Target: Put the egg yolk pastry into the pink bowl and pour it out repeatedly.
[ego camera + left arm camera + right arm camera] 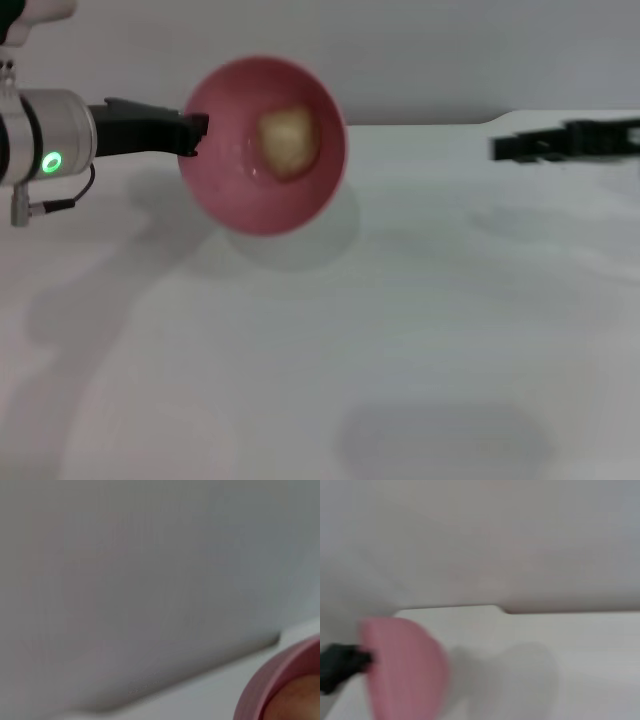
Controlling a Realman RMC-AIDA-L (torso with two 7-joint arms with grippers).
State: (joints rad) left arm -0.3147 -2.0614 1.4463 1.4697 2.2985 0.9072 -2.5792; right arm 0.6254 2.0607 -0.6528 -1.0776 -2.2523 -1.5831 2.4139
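Gripping the pink bowl [262, 145] by its rim, the left gripper [197, 132] is tilting its mouth toward the head camera, egg yolk pastry [288, 140] inside; right gripper [505, 148] state unclear.

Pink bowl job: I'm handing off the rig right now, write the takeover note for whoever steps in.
Left gripper: shut on the rim of the pink bowl, holding it lifted above the table and tipped so its opening faces the head camera.
Right gripper: moving, off to the right above the table; fingers not readable.
Egg yolk pastry: inside the bowl, against its inner wall.
Done: pastry is in the bowl, tilt is underway.
Left: pastry has not dropped out yet; finish the pour, then reload and repeat.
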